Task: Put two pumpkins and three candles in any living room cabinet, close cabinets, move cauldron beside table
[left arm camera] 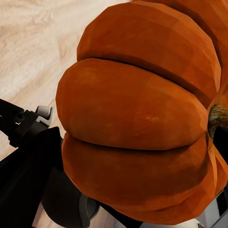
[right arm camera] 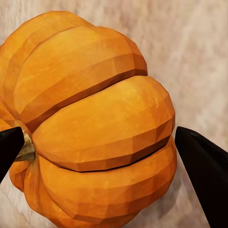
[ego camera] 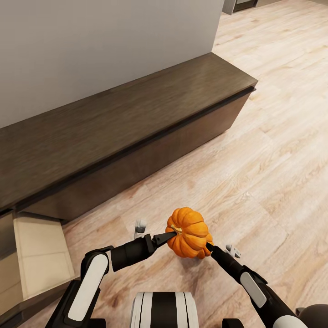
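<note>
Currently your two claws hold two pumpkins, one in each, above the wooden floor (ego camera: 255, 173), in front of the cabinet (ego camera: 136, 132). Your left claw (ego camera: 169, 236) meets one at the stem side; your right claw (ego camera: 210, 248) holds the other, one finger at its stem and one at its outer side. Whether each claw is clenched or merely pressing, you cannot tell. A cabinet drawer (ego camera: 38, 250) stands pulled out at your left.

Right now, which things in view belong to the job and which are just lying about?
For the job:
two pumpkins, one in the left pincer and one in the right pincer
cabinet, with a drawer open

Just there:
wood floor
grey wall
</note>
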`<state>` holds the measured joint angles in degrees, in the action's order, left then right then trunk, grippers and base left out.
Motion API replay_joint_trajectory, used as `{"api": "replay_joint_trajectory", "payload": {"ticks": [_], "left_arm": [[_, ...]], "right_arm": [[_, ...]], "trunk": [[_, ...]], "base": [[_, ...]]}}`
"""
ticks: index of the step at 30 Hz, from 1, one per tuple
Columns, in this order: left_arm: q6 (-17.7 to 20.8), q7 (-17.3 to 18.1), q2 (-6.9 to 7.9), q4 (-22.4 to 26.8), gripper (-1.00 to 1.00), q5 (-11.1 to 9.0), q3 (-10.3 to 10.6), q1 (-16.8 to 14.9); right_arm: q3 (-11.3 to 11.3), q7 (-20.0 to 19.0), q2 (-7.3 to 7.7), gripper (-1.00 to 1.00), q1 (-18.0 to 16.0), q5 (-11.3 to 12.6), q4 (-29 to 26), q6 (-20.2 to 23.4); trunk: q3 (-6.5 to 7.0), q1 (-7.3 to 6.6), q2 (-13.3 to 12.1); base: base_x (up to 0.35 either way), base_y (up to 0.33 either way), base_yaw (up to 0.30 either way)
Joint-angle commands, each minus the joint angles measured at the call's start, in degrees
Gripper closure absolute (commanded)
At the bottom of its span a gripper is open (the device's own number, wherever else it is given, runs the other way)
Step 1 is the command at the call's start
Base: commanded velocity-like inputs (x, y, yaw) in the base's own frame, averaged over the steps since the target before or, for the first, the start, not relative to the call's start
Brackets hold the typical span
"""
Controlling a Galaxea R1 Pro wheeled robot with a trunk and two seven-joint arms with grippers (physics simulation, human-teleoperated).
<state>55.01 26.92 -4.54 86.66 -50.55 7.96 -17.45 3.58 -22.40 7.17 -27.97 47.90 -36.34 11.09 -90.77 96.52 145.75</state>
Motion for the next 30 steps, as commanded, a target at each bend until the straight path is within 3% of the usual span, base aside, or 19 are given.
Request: {"api": "replay_joint_trajectory", "payload": {"ticks": [1, 18, 22, 30], "left_arm": [[0.3, 0.1, -0.04, 0.0, 1.0, 0.1, 0.0, 0.0], [0.3, 0.1, -0.04, 0.0, 1.0, 0.1, 0.0, 0.0], [0.3, 0.1, -0.04, 0.0, 1.0, 0.1, 0.1, 0.0], [0.3, 0.1, -0.04, 0.0, 1.0, 0.0, 0.0, 0.0]], "right_arm": [[0.3, 0.0, 0.04, 1.0, 0.0, 0.0, 0.1, 0.2], [0.3, 0.0, 0.04, 1.0, 0.0, 0.0, 0.1, 0.2], [0.3, 0.0, 0.04, 1.0, 0.0, 0.0, 0.1, 0.2], [0.3, 0.0, 0.11, 1.0, 0.0, 0.0, 0.1, 0.2]], "trunk": [[-0.03, 0.0, 0.0], [0.63, -0.07, 0.0], [1.52, -0.18, -0.1], [1.52, -0.18, -0.1]], "base": [[0.0, 0.0, 0.0], [0.0, 0.0, 0.0], [0.0, 0.0, 0.0], [0.0, 0.0, 0.0]]}}
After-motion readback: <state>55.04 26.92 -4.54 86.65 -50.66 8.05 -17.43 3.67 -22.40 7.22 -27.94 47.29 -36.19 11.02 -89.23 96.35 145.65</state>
